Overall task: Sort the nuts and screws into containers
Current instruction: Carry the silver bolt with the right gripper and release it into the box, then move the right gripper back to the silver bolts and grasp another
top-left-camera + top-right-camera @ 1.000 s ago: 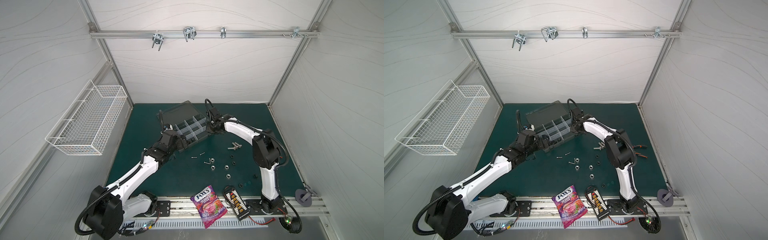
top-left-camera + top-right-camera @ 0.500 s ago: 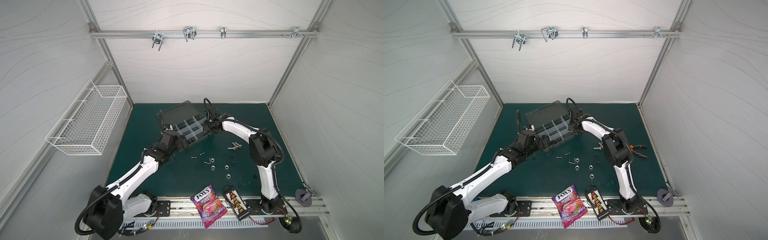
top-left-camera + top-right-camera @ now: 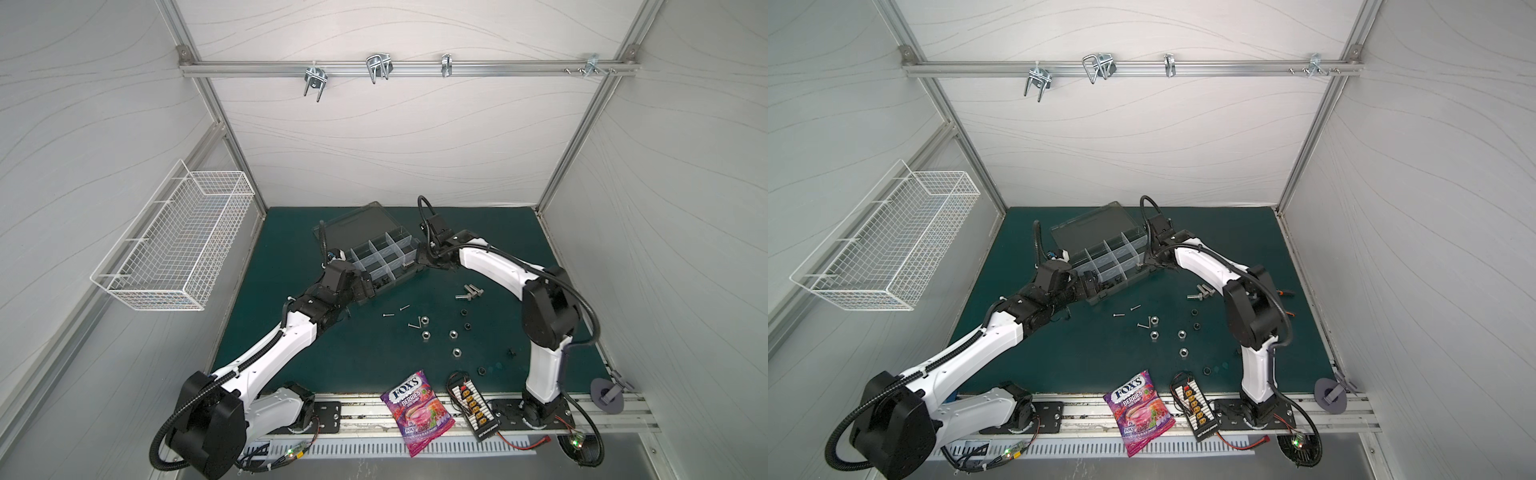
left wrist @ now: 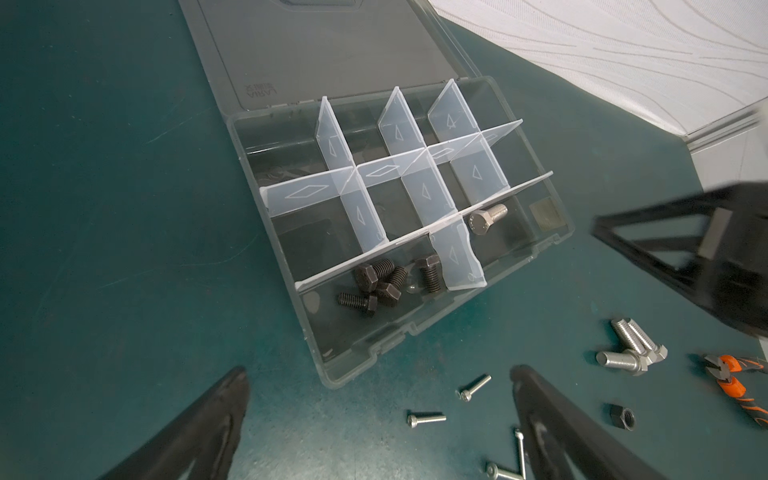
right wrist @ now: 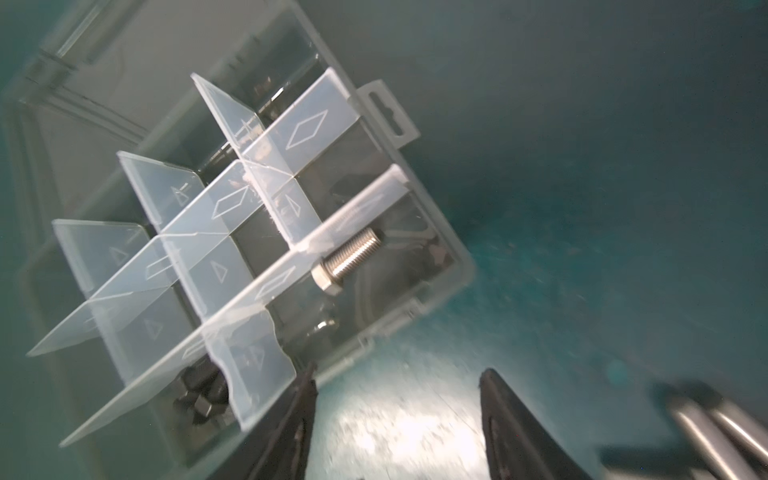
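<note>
The smoky-grey organizer box (image 3: 376, 255) (image 3: 1100, 259) lies open, its containers parted by clear dividers. One silver bolt (image 4: 487, 218) (image 5: 348, 259) lies in an end container and several black bolts (image 4: 374, 284) in the one beside it. My right gripper (image 5: 397, 395) (image 3: 419, 261) is open and empty at the box's right end. My left gripper (image 4: 379, 374) (image 3: 365, 287) is wide open just before the box's (image 4: 361, 355) front wall. Loose on the mat are silver bolts (image 3: 471, 291) (image 4: 631, 353), thin screws (image 3: 395, 312) (image 4: 428, 417), silver nuts (image 3: 424, 333) and black nuts (image 3: 464, 311) (image 4: 622, 417).
A candy bag (image 3: 417, 415) and a yellow-plug connector board (image 3: 473, 409) lie at the front edge. Orange-handled pliers (image 4: 731, 374) (image 3: 1285, 293) rest to the right, behind the right arm. A white wire basket (image 3: 178, 249) hangs on the left wall.
My right gripper has opened over the box's end container, and the silver bolt now lies inside it. The left arm has stayed where it was.
</note>
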Controlling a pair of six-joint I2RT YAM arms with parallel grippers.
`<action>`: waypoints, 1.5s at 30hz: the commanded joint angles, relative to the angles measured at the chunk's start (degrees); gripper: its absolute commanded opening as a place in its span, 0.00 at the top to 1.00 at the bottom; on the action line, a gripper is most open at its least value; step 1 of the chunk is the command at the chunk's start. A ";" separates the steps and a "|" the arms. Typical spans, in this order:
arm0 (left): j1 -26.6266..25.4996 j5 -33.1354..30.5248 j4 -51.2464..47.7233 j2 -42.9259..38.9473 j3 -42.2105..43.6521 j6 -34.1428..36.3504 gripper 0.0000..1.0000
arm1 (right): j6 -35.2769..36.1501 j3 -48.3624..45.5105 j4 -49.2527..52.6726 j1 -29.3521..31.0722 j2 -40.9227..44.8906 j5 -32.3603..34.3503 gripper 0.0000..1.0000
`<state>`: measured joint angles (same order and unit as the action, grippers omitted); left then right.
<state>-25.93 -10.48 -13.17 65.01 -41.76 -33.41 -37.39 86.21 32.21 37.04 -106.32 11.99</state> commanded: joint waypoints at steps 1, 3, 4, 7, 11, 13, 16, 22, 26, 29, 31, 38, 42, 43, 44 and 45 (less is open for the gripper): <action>-0.04 -0.43 0.51 -0.93 -2.28 0.10 0.01 | -0.89 -5.79 2.14 -0.42 6.87 4.01 0.35; -0.08 -0.38 0.77 -1.04 -1.96 0.09 0.01 | -1.41 -10.02 2.25 -1.20 10.17 4.48 0.35; -0.13 -0.28 0.94 -1.12 -1.77 0.10 0.01 | -1.50 -12.13 2.57 -1.88 11.78 4.45 0.35; -0.04 -0.03 1.13 -0.81 -1.75 0.10 0.01 | -1.37 -16.82 3.75 -4.49 15.53 3.79 0.35; -0.04 0.54 1.14 -0.20 -2.10 0.27 0.01 | 1.10 -21.10 4.79 -8.69 18.60 3.00 0.38; -0.08 0.71 1.22 -0.02 -2.19 0.19 0.01 | 3.26 -22.04 5.53 -11.87 18.96 1.66 0.40; -0.07 0.81 1.26 0.02 -2.19 0.19 0.01 | 5.55 -22.80 6.87 -15.93 18.96 0.43 0.44; -0.08 0.98 1.59 0.13 -2.04 0.10 0.01 | 8.97 -24.12 6.25 -20.96 17.72 -1.76 0.51; -0.04 1.34 1.72 0.62 -2.10 -0.15 0.01 | 10.84 -23.15 6.29 -21.96 14.87 -2.41 0.51; -0.08 1.17 1.66 0.61 -2.10 -0.17 0.01 | 11.88 -22.52 6.04 -22.31 12.48 -2.72 0.51; -0.08 1.08 1.66 0.62 -2.10 -0.08 0.01 | 12.50 -22.07 5.77 -22.36 11.00 -3.19 0.51; -0.08 0.88 1.68 0.79 -2.10 -0.17 0.01 | 13.04 -22.57 4.54 -22.43 8.68 -5.63 0.51; -0.06 0.79 1.66 0.89 -2.17 -0.17 0.01 | 12.89 -23.41 3.76 -22.36 8.03 -6.39 0.51; -0.08 0.81 1.66 0.96 -2.12 -0.22 0.01 | 12.87 -23.57 3.59 -22.41 7.82 -6.43 0.51; -0.08 0.81 1.66 0.96 -2.24 -0.17 0.01 | 12.79 -23.57 3.49 -22.39 7.52 -6.33 0.51; -0.13 0.90 1.66 0.99 -2.17 -0.17 0.01 | 12.86 -23.57 3.39 -22.36 7.13 -6.11 0.51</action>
<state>-25.93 -9.34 -13.02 65.43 -41.76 -33.23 -24.99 63.13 35.83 14.96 -97.60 6.50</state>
